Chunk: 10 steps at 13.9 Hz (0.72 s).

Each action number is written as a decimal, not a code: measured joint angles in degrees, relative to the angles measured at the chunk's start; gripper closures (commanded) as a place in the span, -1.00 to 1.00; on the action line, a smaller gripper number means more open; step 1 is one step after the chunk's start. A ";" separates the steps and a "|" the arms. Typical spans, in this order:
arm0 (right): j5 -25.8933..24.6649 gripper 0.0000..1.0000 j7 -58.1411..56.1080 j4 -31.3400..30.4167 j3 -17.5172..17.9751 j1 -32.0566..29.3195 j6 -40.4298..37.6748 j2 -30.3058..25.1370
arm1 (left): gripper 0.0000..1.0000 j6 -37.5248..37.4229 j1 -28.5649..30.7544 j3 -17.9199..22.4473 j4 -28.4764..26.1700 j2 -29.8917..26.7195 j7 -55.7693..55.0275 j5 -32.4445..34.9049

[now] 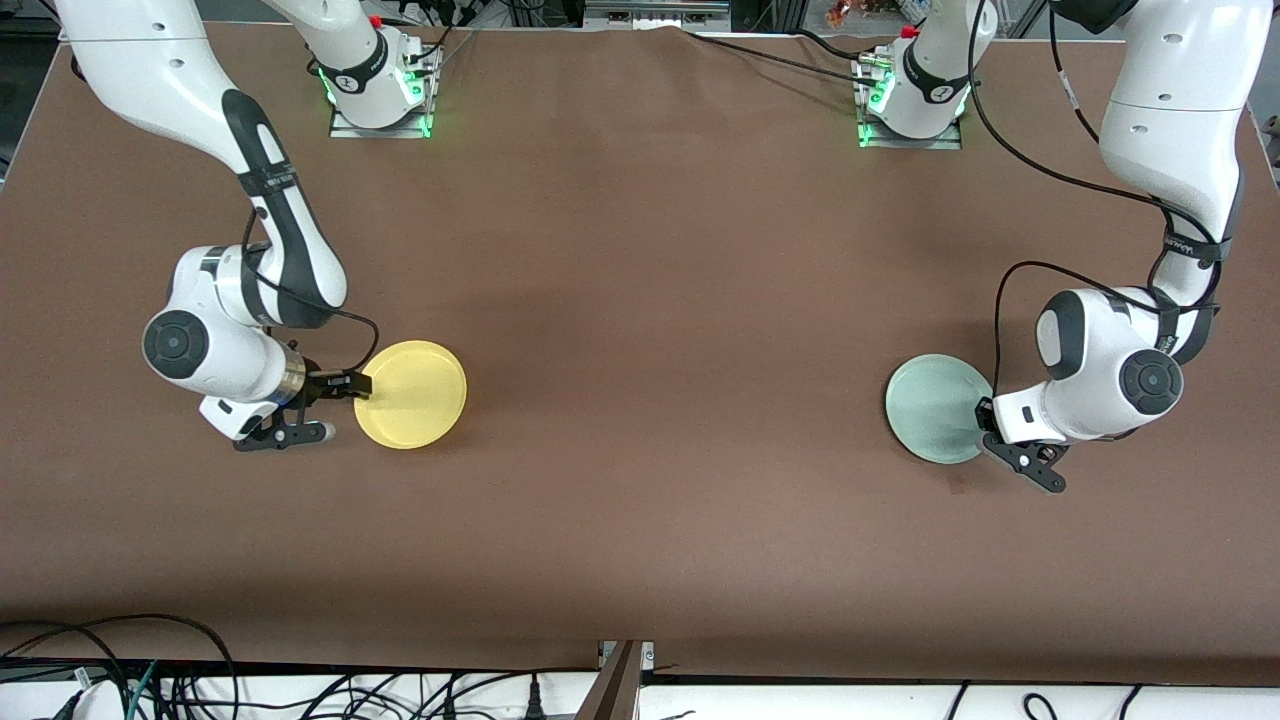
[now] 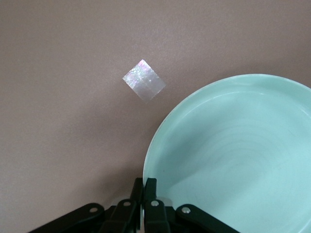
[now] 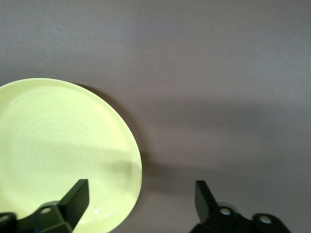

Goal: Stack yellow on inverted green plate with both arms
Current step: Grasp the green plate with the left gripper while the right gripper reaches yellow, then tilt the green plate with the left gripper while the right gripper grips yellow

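The yellow plate (image 1: 412,393) lies rim up on the brown table toward the right arm's end. My right gripper (image 1: 345,408) is open at its edge. In the right wrist view (image 3: 141,199) one finger sits over the yellow plate (image 3: 58,150) and the other over bare table. The green plate (image 1: 935,408) lies toward the left arm's end, hollow side up. My left gripper (image 1: 986,422) is shut on its rim. In the left wrist view (image 2: 144,188) the two fingers pinch the green plate (image 2: 233,155) at its edge.
A small shiny square of tape (image 2: 144,80) lies on the table beside the green plate. The brown table (image 1: 660,330) stretches wide between the two plates. Cables hang along the edge nearest the front camera.
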 measured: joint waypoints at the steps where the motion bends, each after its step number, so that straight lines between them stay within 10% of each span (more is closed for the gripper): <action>1: 0.00 -0.59 0.00 -0.59 0.00 0.13 0.81 0.14 | 1.00 0.02 -0.02 -0.06 0.11 -0.10 0.56 0.01; 10: 0.01 0.74 0.01 -2.27 -0.02 0.20 5.17 2.42 | 1.00 -18.12 -4.81 -0.77 12.64 -6.06 2.43 17.83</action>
